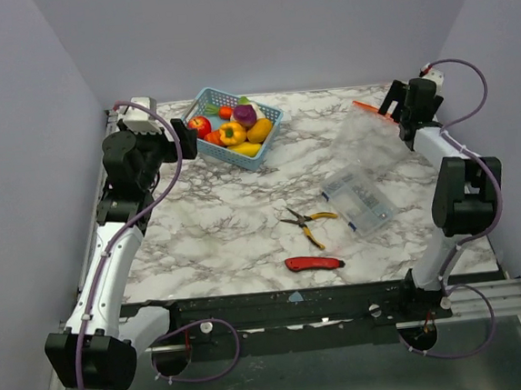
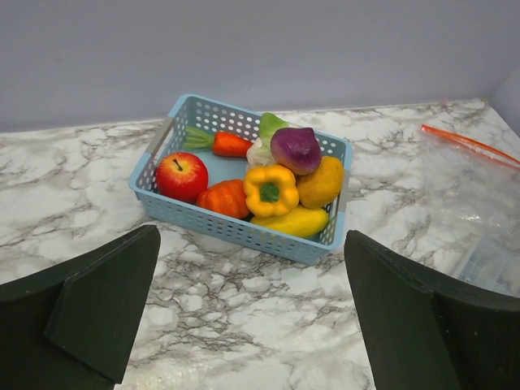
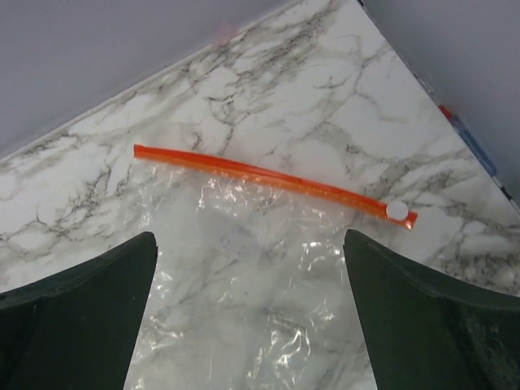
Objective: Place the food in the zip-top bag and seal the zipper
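Just ahead of spread right claw [image 3: 250,252], zip-top bag [image 3: 244,309], zipper [image 3: 268,185] farthest

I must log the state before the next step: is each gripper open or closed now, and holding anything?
Left gripper: open, holding nothing.
Right gripper: open, holding nothing, over the zip-top bag.

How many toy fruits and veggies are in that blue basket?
8, all in the basket: apple, carrot, orange pumpkin, yellow pepper, purple vegetable, cauliflower, orange fruit, yellow fruit at the front. Others may hide beneath.
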Controlling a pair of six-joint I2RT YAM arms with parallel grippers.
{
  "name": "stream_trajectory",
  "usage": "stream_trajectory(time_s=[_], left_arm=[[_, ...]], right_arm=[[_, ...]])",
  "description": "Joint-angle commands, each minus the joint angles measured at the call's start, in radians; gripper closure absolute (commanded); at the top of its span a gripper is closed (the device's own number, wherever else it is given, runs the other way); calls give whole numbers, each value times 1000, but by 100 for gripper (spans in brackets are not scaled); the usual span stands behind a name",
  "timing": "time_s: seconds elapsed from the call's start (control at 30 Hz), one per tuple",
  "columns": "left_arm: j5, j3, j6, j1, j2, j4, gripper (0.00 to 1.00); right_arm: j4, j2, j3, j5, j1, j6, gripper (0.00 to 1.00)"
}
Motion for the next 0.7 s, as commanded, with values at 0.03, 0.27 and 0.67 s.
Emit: stream_trajectory(time_s=[0.03,0.27,0.67], left_arm=[[142,22,-21,-9,33,3,1],[262,37,-58,-9,67,15,1],[311,64,-91,-32,124,-12,1]], right_arm=[[-108,156,190,-343,-96,-28,0],[-270,381,467,-556,-168,-1,0],[-395,608,737,-719,-195,-66,0]])
